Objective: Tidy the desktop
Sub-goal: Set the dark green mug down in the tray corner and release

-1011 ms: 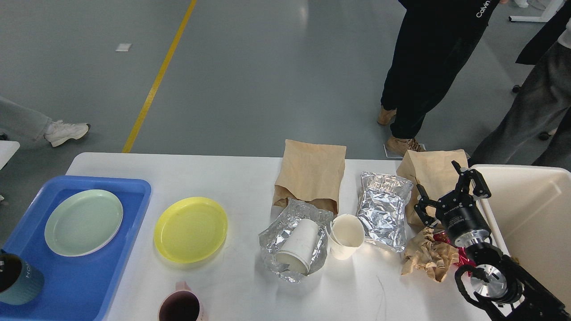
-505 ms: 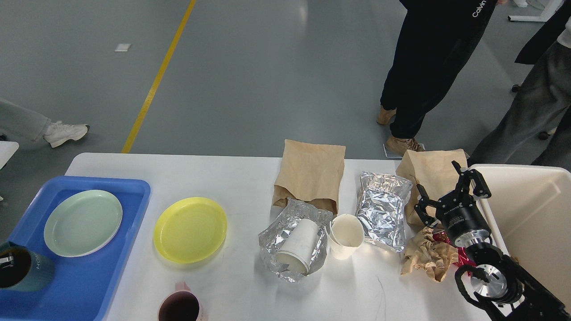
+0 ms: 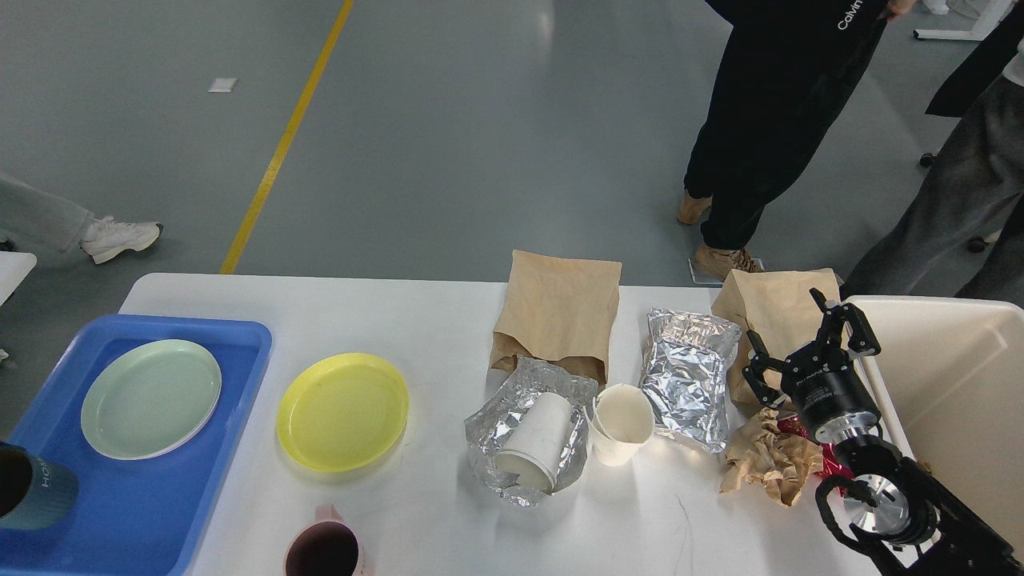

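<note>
The white desktop (image 3: 448,320) holds a yellow plate (image 3: 342,411), two brown paper bags (image 3: 558,308) (image 3: 768,300), a foil pouch (image 3: 688,376), a crumpled foil (image 3: 488,436) with a white paper cup (image 3: 538,440) lying in it, an upright paper cup (image 3: 620,424), crumpled brown paper (image 3: 768,464) and a pink mug (image 3: 324,550). My right gripper (image 3: 784,317) is open and empty, above the right bag and the crumpled paper. My left gripper is out of view.
A blue tray (image 3: 160,496) at the left holds a pale green plate (image 3: 150,398) and a teal cup (image 3: 34,490) at the frame edge. A cream bin (image 3: 952,384) stands at the right edge. People stand beyond the table's far side.
The teal cup on the tray shifted to the right and then back towards the left edge. My right arm has not moved.
</note>
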Action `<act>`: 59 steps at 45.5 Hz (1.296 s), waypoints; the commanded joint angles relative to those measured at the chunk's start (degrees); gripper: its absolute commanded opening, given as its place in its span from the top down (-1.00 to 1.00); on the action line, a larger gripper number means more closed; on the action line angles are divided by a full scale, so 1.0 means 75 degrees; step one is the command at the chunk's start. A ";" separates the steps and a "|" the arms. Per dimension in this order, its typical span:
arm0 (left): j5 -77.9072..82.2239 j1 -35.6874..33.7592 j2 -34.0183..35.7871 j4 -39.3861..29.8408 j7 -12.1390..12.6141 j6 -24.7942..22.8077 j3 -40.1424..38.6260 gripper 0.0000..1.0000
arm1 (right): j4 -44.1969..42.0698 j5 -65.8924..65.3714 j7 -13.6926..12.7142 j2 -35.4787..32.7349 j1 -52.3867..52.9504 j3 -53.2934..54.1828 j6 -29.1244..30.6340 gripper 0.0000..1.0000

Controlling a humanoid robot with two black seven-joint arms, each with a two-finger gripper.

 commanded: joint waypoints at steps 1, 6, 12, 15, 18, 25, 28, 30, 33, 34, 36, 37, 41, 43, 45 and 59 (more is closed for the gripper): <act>0.0018 -0.0310 0.0158 -0.0336 0.0031 0.0032 0.0411 1.00 | -0.0001 0.0002 0.0000 -0.0006 0.0000 0.0000 0.0000 -1.00; 0.0006 -0.0334 0.0181 -0.0348 0.0042 0.0009 0.0423 1.00 | -0.0001 -0.0010 0.0000 0.0006 0.0000 0.0000 0.0000 -1.00; 0.0006 -0.0357 0.0193 -0.0360 0.0007 -0.0015 0.0423 1.00 | -0.0001 0.0002 0.0000 0.0006 0.0000 0.0000 0.0000 -1.00; 0.0006 -0.0357 0.0193 -0.0360 -0.0004 -0.0015 0.0423 1.00 | -0.0001 0.0001 0.0000 0.0006 0.0000 0.0000 0.0000 -1.00; -0.0005 -0.0357 0.0193 -0.0360 0.0042 0.0020 0.0400 0.97 | -0.0001 0.0002 0.0000 0.0006 0.0000 0.0000 0.0000 -1.00; -0.0472 -0.0346 0.0240 -0.0383 -0.0028 0.0055 0.0341 -0.24 | -0.0001 0.0002 0.0000 -0.0006 0.0000 0.0000 0.0000 -1.00; -0.1151 -0.0345 0.0251 -0.0407 0.0042 0.0055 0.0423 -0.64 | -0.0001 0.0002 0.0000 0.0006 0.0000 0.0000 0.0000 -1.00; -0.1271 -0.0345 0.0251 -0.0407 0.0054 0.0032 0.0435 -0.76 | -0.0001 0.0002 0.0000 0.0006 0.0000 0.0000 0.0000 -1.00; -0.1271 -0.0357 0.0286 -0.0407 0.0054 0.0009 0.0447 -0.84 | -0.0001 0.0002 0.0000 0.0005 0.0000 0.0000 0.0000 -1.00; -0.1271 -0.0357 0.0310 -0.0407 0.0054 -0.0015 0.0458 -0.84 | -0.0001 0.0002 0.0000 -0.0006 0.0000 0.0000 0.0000 -1.00; -0.1271 -0.0357 0.0357 -0.0419 0.0054 -0.0062 0.0458 -0.85 | -0.0001 0.0002 0.0000 -0.0006 0.0000 0.0000 0.0000 -1.00; -0.1271 -0.0369 0.0368 -0.0430 0.0054 -0.0073 0.0458 -0.86 | -0.0001 0.0002 0.0000 -0.0006 0.0000 0.0000 0.0000 -1.00; -0.1271 -0.0509 0.0427 -0.0664 0.0054 -0.0073 0.0505 -0.88 | -0.0001 0.0002 0.0000 0.0006 0.0000 0.0000 0.0000 -1.00; -0.1271 -0.0638 0.0485 -0.0828 0.0054 -0.0073 0.0633 -0.88 | -0.0001 -0.0010 0.0000 0.0006 0.0000 0.0000 0.0000 -1.00; -0.1271 -0.0860 0.0567 -0.1015 0.0054 -0.0085 0.0844 -0.88 | -0.0001 0.0002 -0.0011 0.0005 0.0000 0.0000 0.0000 -1.00; -0.1259 -0.3917 0.0568 -0.2679 0.0147 -0.0225 0.2684 -0.92 | -0.0001 0.0002 0.0000 -0.0006 0.0000 0.0000 0.0000 -1.00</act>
